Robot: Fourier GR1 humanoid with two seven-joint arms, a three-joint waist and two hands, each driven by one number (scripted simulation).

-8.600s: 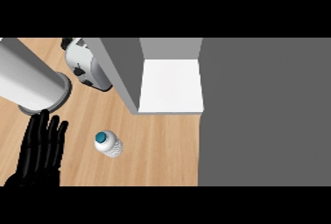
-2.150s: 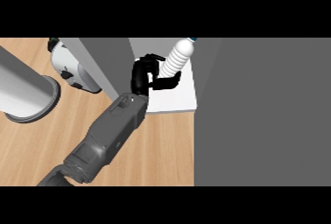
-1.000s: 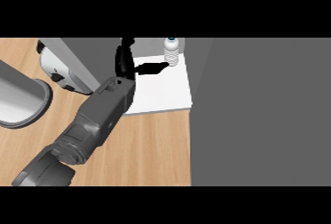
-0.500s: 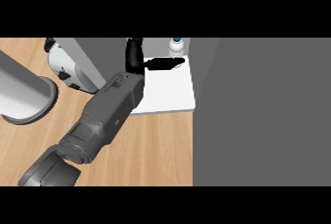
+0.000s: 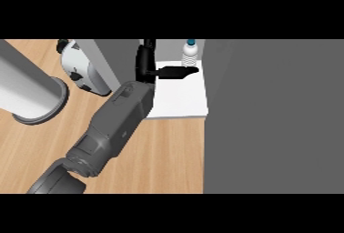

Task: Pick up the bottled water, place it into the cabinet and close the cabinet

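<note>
left hand [image 5: 151,63] still by bottled water [image 5: 191,53] | fingers open, straight | bottle upright, cap up, in cabinet [image 5: 176,98]

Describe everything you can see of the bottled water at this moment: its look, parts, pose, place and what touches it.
The bottled water stands upright at the back of the cabinet's white shelf, near its right wall. It looks like clear, ribbed plastic, pale white, with a blue cap on top. Its lower part is hidden behind the black thumb of the left hand, which stretches out in front of it; whether it touches the bottle cannot be told.
</note>
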